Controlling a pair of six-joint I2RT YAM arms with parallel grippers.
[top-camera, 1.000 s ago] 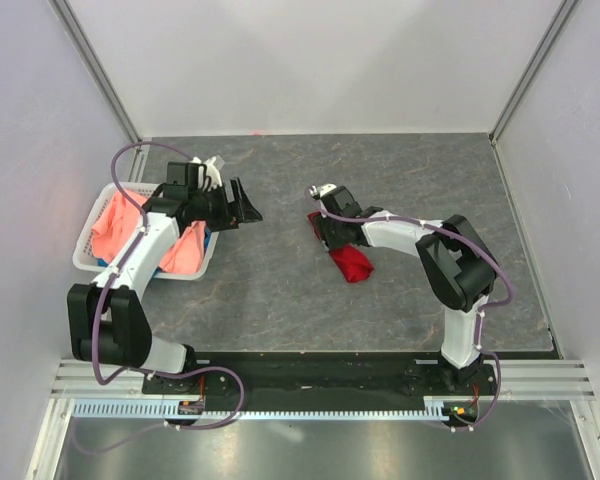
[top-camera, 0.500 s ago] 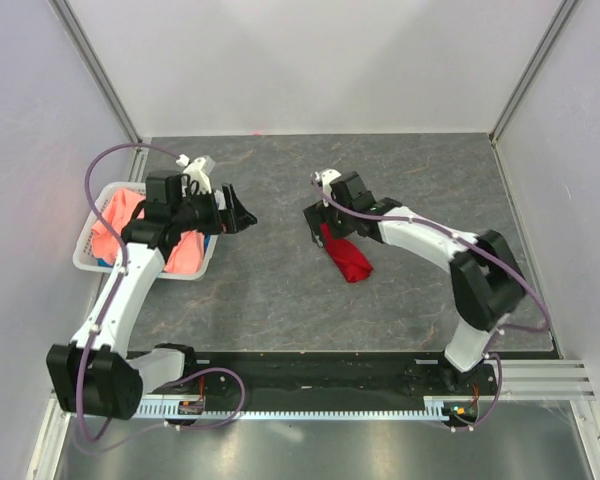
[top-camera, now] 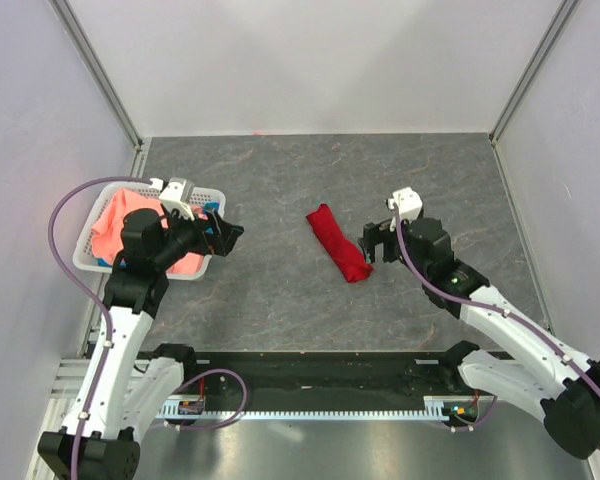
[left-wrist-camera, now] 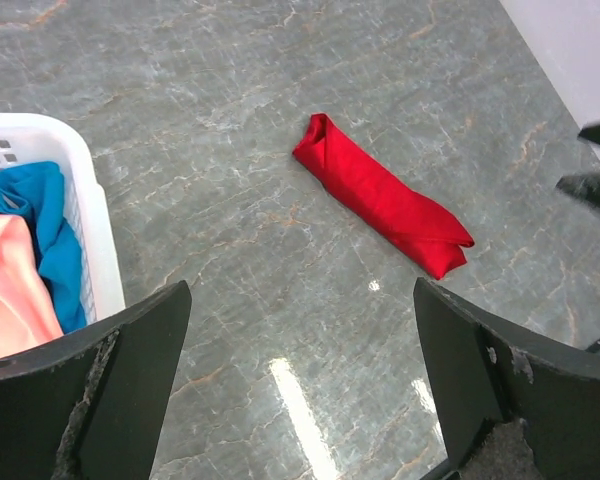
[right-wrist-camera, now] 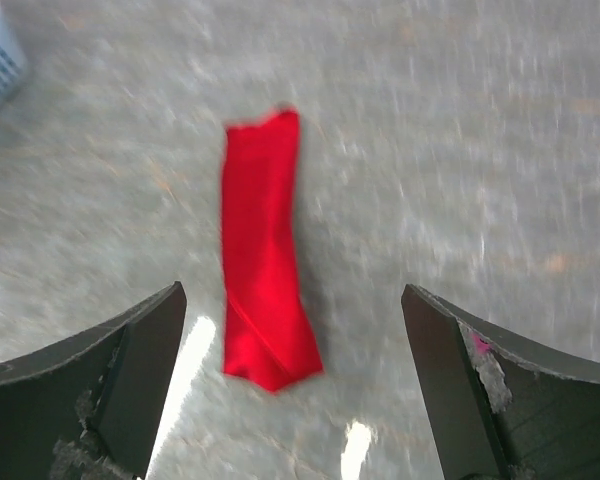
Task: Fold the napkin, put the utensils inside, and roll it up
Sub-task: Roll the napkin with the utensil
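- The top view is showing the whole layout: the napkin [top-camera: 338, 243] is lying rolled into a slim bundle on the table [top-camera: 280, 295], near the middle. It is running diagonally from far-left to near-right.
- That view is also taking in the full white basket [top-camera: 83, 258] at the left edge, with the salmon-pink cloth [top-camera: 120, 222] heaped inside.
- The left wrist view is adding detail the top view is not giving. A blue cloth [left-wrist-camera: 45, 225] is sitting in the basket [left-wrist-camera: 40, 130] beside the pink cloth [left-wrist-camera: 5, 295]. The napkin [left-wrist-camera: 380, 197] is showing a tucked fold at its far end and an overlapping flap at its near end.
- The right wrist view is coming through blurred, with the napkin [right-wrist-camera: 263, 290] appearing as a long red strip straight ahead and its lower end lying between the two fingers [right-wrist-camera: 110, 380].
- What the roll is holding inside is not showing in any view.
- The left arm [top-camera: 120, 310] is reaching up and forward, with the left jaws hanging by the basket's right side, well apart from the napkin. Their fingers [left-wrist-camera: 130, 370] are standing wide open and gripping nothing.
- The right arm [top-camera: 500, 325] is stretching in from the near right corner, its wrist pointing left. The right jaws are hovering just beside the napkin's near end, spread wide and holding nothing.
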